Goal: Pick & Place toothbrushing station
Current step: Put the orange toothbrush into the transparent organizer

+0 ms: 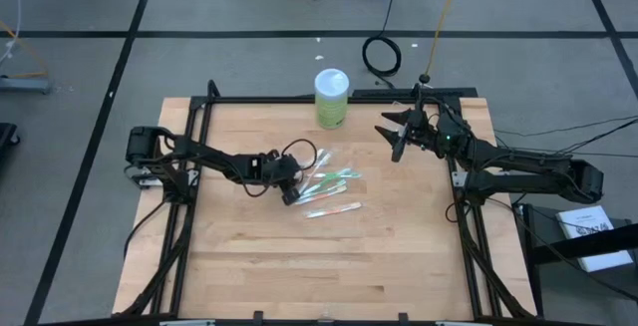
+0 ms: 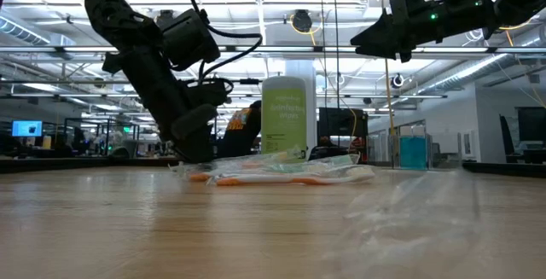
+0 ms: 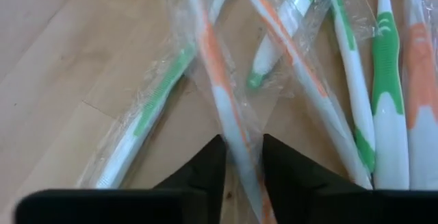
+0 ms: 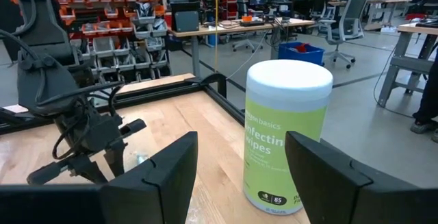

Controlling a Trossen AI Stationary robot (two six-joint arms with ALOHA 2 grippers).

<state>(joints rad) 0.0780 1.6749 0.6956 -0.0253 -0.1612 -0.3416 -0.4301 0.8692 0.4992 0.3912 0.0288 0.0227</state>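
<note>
Several thin toothbrushes [image 1: 329, 188] in clear wrappers, green-white and orange-white, lie flat in a loose pile at the table's middle. The low view shows the pile [image 2: 290, 173] on the wood. My left gripper [image 1: 291, 194] is down at the pile's left end and shut on one orange-white toothbrush [image 3: 217, 73]. My right gripper [image 1: 397, 135] hangs open and empty above the table's far right. Its fingers [image 4: 171, 169] frame the lime-green wipes cylinder without touching it. My left gripper [image 3: 241, 159] pinches the wrapped orange-white toothbrush by its handle [image 3: 233, 131] between its two fingers, wrapper and all. The fingers slant down from the table's left. The brush runs on ahead from between them. It lies on the table among the other brushes.
A lime-green cylinder of wipes with a white lid [image 1: 331, 98] stands upright at the table's far edge, beyond the pile. A black frame [image 1: 199, 117] borders the wooden top. Bare wood stretches toward the near edge.
</note>
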